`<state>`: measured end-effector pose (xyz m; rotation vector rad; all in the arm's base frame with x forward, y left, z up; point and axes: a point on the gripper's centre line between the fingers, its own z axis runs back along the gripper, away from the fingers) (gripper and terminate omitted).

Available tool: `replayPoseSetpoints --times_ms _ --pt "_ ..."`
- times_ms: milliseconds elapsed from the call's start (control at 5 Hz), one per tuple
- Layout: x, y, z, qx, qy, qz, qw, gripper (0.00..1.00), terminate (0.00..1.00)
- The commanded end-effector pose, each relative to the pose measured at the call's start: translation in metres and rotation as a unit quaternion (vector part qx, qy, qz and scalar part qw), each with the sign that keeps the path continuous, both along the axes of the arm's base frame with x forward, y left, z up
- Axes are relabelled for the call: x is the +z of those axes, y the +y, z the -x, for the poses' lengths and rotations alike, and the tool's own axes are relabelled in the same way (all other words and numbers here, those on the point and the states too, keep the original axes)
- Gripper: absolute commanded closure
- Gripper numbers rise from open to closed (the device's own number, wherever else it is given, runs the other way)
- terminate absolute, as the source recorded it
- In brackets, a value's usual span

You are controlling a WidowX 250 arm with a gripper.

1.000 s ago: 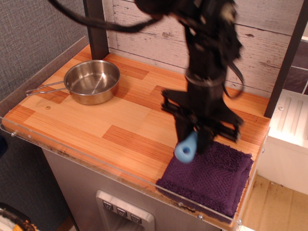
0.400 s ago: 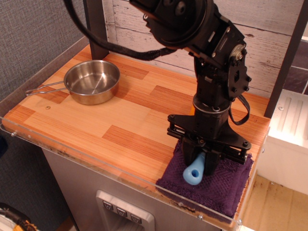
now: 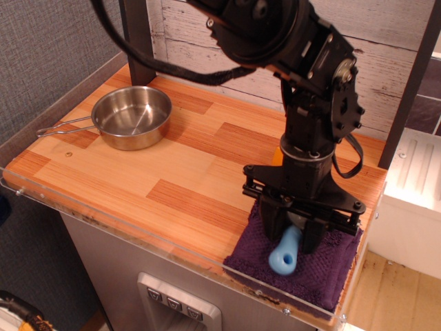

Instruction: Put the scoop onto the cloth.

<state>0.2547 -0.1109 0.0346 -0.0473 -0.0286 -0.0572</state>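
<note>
The scoop (image 3: 286, 251) lies on the dark purple cloth (image 3: 324, 265) at the table's front right corner. Its light-blue handle points toward the front edge, and a bit of its grey bowl shows between the fingers. My gripper (image 3: 292, 229) stands straight down over the cloth. Its jaws are parted a little, one on each side of the scoop's bowl end. The fingers hide most of the bowl.
A steel pan (image 3: 131, 116) with a wire handle sits at the back left of the wooden table (image 3: 158, 172). A sliver of an orange block (image 3: 276, 157) shows behind the arm. A clear plastic lip runs along the front edge, with a white wall behind and dark posts at both sides.
The arm carried the scoop right and forward from the cloth's left edge to over its middle, then lowered it. The jaws stand wider apart now than before.
</note>
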Motion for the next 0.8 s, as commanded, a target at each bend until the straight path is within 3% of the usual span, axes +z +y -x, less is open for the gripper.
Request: replayPoseSetpoints --times_ms 0,200,400,600 --pt "0.048 0.022 -0.013 0.002 -0.057 0.010 0.9983 0.00 0.00" --pt "0.088 0.071 -0.028 0.052 -0.094 -0.014 0.9941 0.00 0.00" --pt "0.100 0.121 -0.044 0.102 -0.104 -0.033 0.9888 0.00 0.00" --pt "0.090 0.151 -0.059 0.092 -0.082 -0.039 0.9916 0.00 0.00"
